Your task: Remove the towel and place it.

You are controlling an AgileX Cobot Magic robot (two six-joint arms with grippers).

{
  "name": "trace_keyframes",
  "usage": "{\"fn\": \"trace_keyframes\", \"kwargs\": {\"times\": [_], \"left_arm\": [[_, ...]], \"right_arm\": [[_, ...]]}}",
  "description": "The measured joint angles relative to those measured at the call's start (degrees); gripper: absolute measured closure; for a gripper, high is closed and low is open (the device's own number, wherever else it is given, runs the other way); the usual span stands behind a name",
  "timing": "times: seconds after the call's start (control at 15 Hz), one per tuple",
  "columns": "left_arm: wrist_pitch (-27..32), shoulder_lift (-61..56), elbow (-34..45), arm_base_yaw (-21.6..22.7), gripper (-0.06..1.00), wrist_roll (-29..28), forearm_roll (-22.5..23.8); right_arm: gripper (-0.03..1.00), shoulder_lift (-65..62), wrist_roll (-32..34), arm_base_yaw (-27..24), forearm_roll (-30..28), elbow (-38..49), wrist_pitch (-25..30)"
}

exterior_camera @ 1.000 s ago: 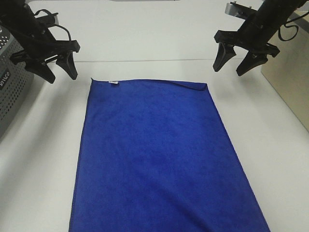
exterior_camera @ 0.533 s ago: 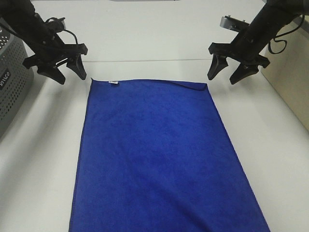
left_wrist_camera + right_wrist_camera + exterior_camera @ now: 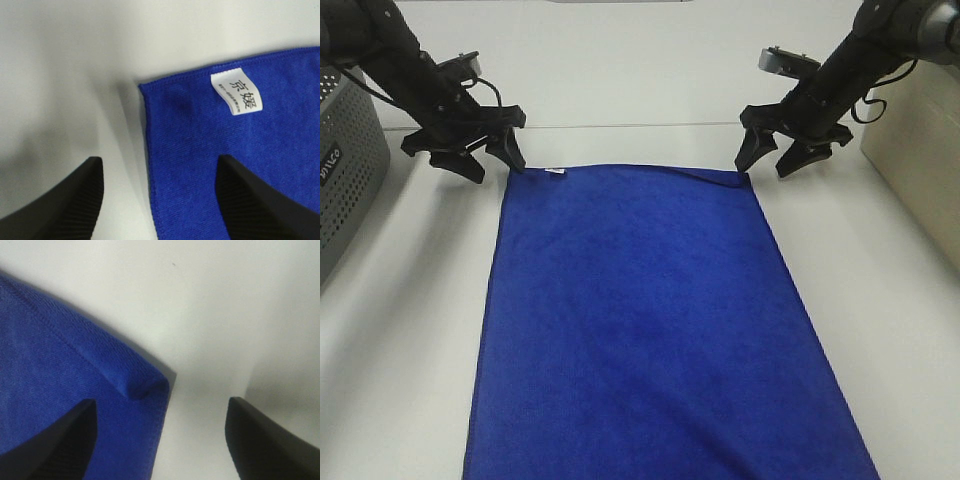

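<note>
Nearest, the plush royal-blue towel (image 3: 650,320) lies flat on the smooth white table (image 3: 400,330), a long rectangle. Farther off, the left gripper (image 3: 497,170) and right gripper (image 3: 763,170), black and ribbed, straddle its far corners with fingers apart; the right corner's hem (image 3: 137,377) seems folded over.

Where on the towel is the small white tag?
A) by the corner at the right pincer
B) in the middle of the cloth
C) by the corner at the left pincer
C: the white tag lies on the towel beside the corner that the open left pincer straddles.
</note>
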Motion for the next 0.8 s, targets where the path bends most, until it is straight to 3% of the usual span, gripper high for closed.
{"fn": "trace_keyframes", "kwargs": {"times": [0.33,0.8], "left_arm": [[-2.86,2.23,0.0,0.0,0.34,3.9,-3.84],[-4.81,3.72,-0.4,0.0,0.34,5.39,-5.39]], "right_arm": [[0.29,2.58,-2.35,0.0,2.06,-0.57,-2.12],[0.29,2.69,-3.15,0.0,2.52,-0.69,-2.23]]}}
